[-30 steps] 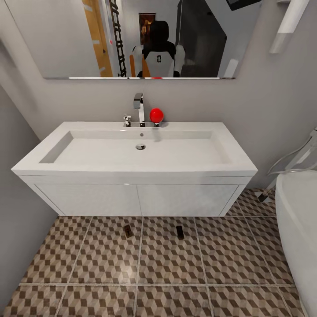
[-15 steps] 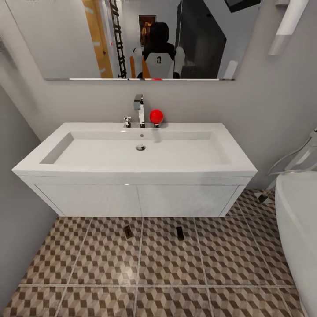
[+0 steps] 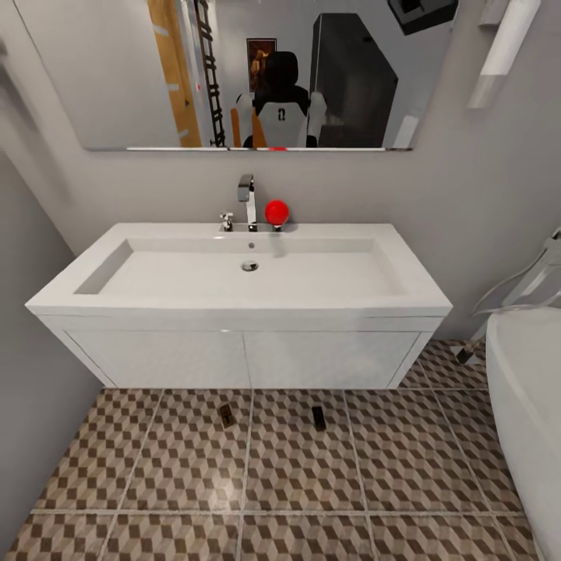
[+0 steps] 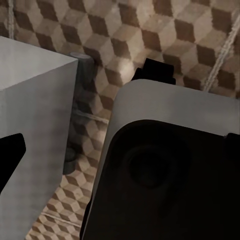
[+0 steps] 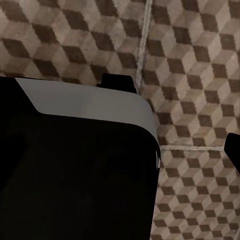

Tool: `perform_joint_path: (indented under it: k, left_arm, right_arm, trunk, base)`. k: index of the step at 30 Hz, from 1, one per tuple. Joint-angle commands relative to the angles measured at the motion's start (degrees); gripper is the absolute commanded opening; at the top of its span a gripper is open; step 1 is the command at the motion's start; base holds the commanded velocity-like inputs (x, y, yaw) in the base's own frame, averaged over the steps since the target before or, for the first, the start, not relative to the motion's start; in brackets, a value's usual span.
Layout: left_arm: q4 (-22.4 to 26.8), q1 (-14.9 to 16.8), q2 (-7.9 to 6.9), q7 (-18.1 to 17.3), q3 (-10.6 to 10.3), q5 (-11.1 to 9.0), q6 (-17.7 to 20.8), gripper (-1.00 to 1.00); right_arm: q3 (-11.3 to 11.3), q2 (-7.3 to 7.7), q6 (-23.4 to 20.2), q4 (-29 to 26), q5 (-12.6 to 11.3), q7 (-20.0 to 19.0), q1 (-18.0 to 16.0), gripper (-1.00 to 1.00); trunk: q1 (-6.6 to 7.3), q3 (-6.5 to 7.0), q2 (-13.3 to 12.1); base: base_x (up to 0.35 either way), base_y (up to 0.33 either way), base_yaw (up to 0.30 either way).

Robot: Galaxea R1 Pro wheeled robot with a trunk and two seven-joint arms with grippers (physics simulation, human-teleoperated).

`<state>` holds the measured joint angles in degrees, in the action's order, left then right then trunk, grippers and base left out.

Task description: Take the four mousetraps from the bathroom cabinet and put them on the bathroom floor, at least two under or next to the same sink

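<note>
Mousetraps: two lie flat on the bathroom floor [image 3: 296,467] just in front of the vanity; the left mousetrap [image 3: 226,415] and the right mousetrap [image 3: 318,415] are well apart, each by a grout line.
Bathroom sink: the wide white basin [image 3: 241,273] on its two-door vanity [image 3: 241,358] stands straight ahead, with the chrome tap [image 3: 247,200] and a red ball [image 3: 276,211] at its back edge.
Change from earlier: the whole head view has shifted; sink, mirror [image 3: 241,70] and traps sit a little lower and smaller than a second ago, so the camera has moved. The traps keep their places on the tiles.
Surroundings: a rounded white tub [image 3: 526,405] at the right edge; the mirror reflects the robot's head.
Arms: the wrist views look down on cube-pattern tiles past the robot's dark body; the left one also takes in a grey block.
Jaws: dark finger tips barely show at the picture edges; I cannot tell whether either pair is open or closed.
</note>
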<state>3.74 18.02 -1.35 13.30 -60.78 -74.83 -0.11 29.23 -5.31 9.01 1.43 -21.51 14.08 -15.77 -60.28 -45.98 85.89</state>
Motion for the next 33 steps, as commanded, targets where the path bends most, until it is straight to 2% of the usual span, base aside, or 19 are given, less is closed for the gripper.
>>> perform_joint_path:
  k: [1, 33]
  left_arm:
    - [0.2, 0.0, -0.06, 0.4, -0.5, -0.5, 0.0, 1.00]
    - [0.2, 0.0, -0.06, 0.4, -0.5, -0.5, -0.1, 1.00]
  right_arm:
    - [0.5, -0.05, 0.3, 0.2, -0.5, 0.1, -0.1, 1.00]
    - [0.5, -0.05, 0.3, 0.2, -0.6, 0.1, -0.1, 1.00]
  trunk:
    - [0.00, 0.05, 0.0]
    - [0.00, 2.95, 0.0]
  base:
    - [0.000, 0.000, 0.000]
    - [0.000, 0.000, 0.000]
